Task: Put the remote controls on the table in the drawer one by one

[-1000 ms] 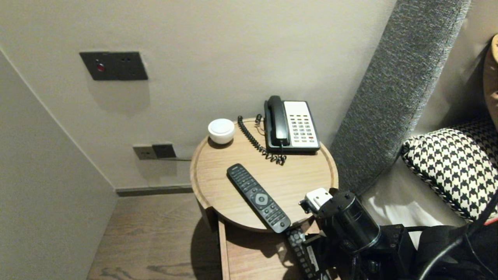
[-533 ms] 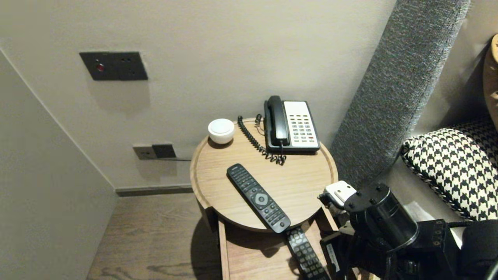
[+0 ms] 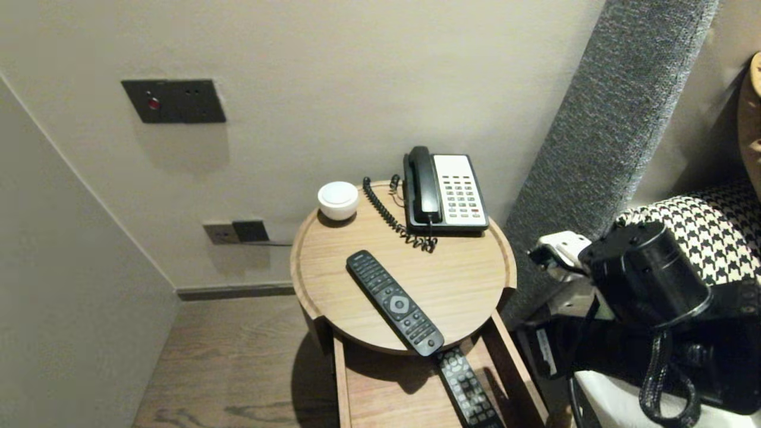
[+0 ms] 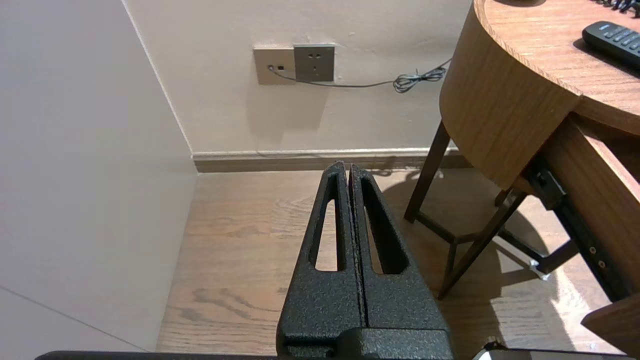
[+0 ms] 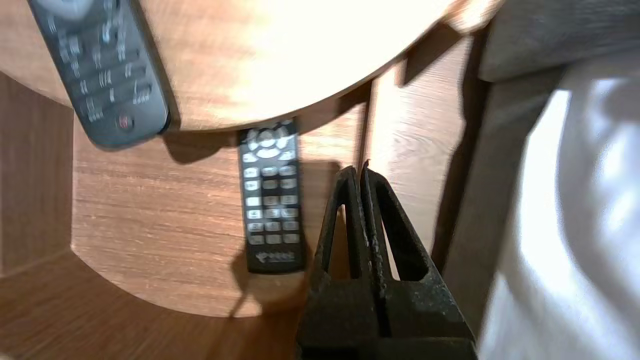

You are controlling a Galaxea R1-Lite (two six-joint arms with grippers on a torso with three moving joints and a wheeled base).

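Note:
A long black remote [image 3: 395, 302] [image 5: 100, 70] lies slanted on the round wooden table [image 3: 464, 267], its near end overhanging the edge. A smaller remote [image 3: 469, 389] [image 5: 270, 200] lies in the open drawer [image 3: 380, 392] under the table. My right gripper [image 5: 357, 170] is shut and empty, held above the drawer's right wall, close beside the smaller remote and not touching it. The right arm [image 3: 642, 279] is raised between table and bed and hides its own fingers in the head view. My left gripper [image 4: 348, 167] is shut and empty, parked low over the floor left of the table.
A corded phone [image 3: 446, 190] and a white bowl [image 3: 338, 200] stand at the back of the table. A grey headboard [image 3: 606, 137], a houndstooth pillow [image 3: 719, 214] and white bedding [image 5: 575, 200] crowd the right side. Wall sockets [image 4: 295, 63] are low on the wall.
My right arm has lifted and swung right, from over the drawer at the table's front edge to beside the bed. The smaller remote in the drawer now shows more fully.

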